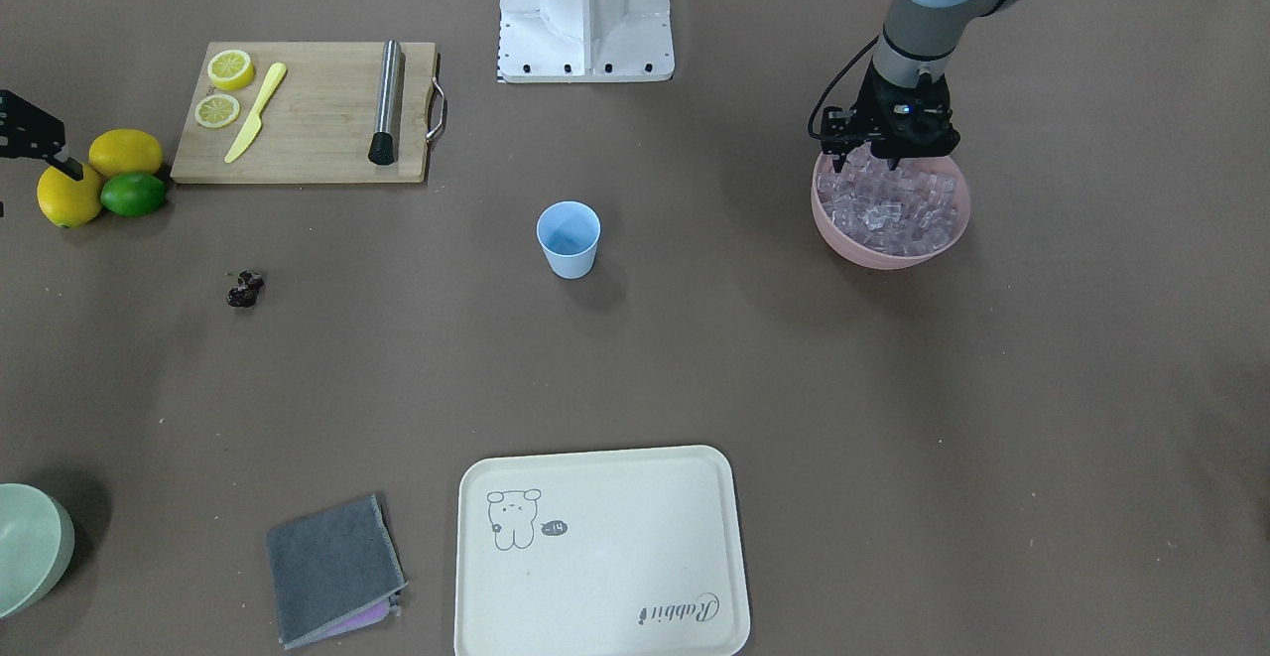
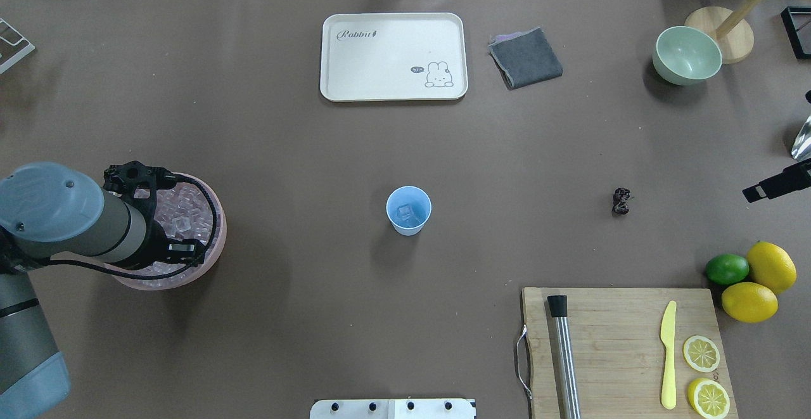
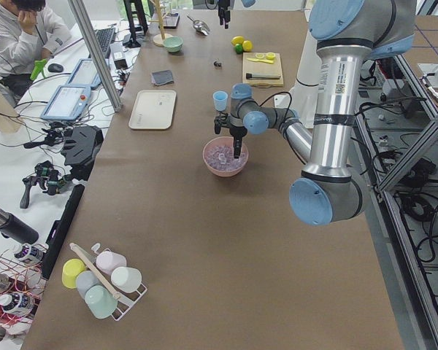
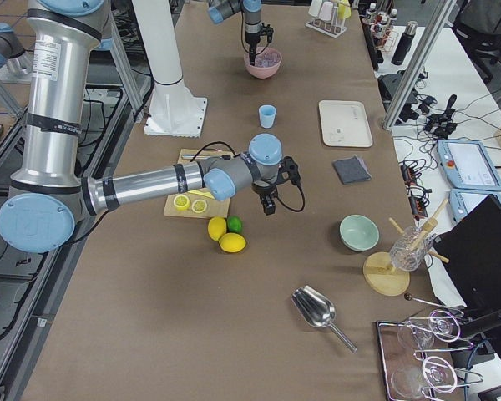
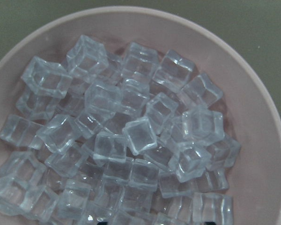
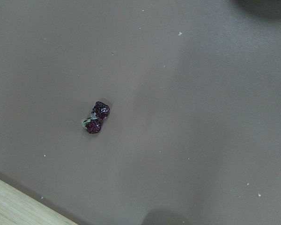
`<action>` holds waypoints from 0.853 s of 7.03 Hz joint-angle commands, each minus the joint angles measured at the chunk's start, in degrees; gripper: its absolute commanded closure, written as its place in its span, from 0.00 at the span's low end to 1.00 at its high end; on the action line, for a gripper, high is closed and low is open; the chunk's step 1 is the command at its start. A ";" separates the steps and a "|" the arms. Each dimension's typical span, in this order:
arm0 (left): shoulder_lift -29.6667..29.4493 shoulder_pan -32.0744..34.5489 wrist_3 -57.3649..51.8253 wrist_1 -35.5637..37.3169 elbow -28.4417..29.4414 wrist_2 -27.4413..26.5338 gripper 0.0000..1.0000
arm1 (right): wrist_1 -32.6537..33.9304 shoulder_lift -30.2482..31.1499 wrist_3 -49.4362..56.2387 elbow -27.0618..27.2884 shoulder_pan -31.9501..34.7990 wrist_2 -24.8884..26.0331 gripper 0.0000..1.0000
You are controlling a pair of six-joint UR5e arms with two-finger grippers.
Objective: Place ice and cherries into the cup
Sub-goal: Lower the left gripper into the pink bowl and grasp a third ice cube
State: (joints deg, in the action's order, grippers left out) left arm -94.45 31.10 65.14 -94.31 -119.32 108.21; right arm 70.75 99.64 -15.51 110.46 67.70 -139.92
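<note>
Presumably to pick one, the left gripper [image 1: 861,158] is hanging just over clear ice cubes [image 5: 139,135] in a pink bowl [image 1: 888,257], light-blue plastic cup [image 1: 569,239] well apart; the jaws are partly open.

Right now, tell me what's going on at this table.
The left hand is at the pink bowl, its fingertips down at the heap of ice cubes, apparently going for one. The light-blue cup in the middle of the table seems to hold one cube already. The cherries lie on the bare table, not yet in the cup. The right hand hovers above the table not far from them, its wrist camera looking down at them.
</note>
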 commanded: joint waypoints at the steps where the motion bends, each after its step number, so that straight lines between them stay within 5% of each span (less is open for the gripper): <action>1: 0.93 0.28 0.34 1.66 -0.47 0.15 0.24 | 0.00 0.03 0.04 -0.16 -0.02 0.00 0.03; 6: 1.55 -0.59 4.02 1.76 -0.65 0.42 0.17 | 0.00 0.12 0.04 -0.16 -0.11 -0.09 0.03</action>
State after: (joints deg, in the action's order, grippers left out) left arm -92.93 30.90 68.16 -92.55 -119.89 108.54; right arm 70.75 99.75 -15.47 110.30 67.62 -140.01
